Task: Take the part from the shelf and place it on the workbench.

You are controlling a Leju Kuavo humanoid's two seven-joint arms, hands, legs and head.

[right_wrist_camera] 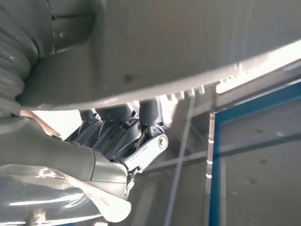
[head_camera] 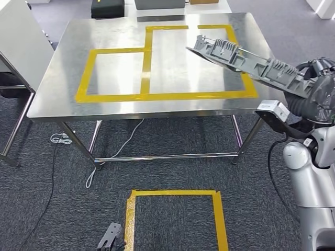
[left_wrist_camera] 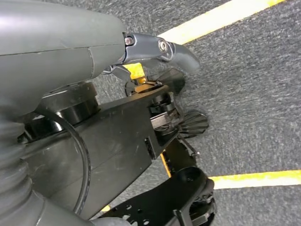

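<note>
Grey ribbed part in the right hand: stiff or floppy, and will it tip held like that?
Probably stiff: the part juts out over the workbench without visible sag. Likely light for its length, being thin ribbed moulding. The right hand holds one end, so it may lever downward or twist between the fingers.

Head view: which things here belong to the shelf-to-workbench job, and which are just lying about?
Part of the job:
- grey ribbed part, held above the table's right side
- right hand, gripping the part's near end
- steel workbench with yellow tape outlines

Just lying about:
- white cable under the workbench
- yellow tape square on the carpet
- dark box beyond the workbench
</note>
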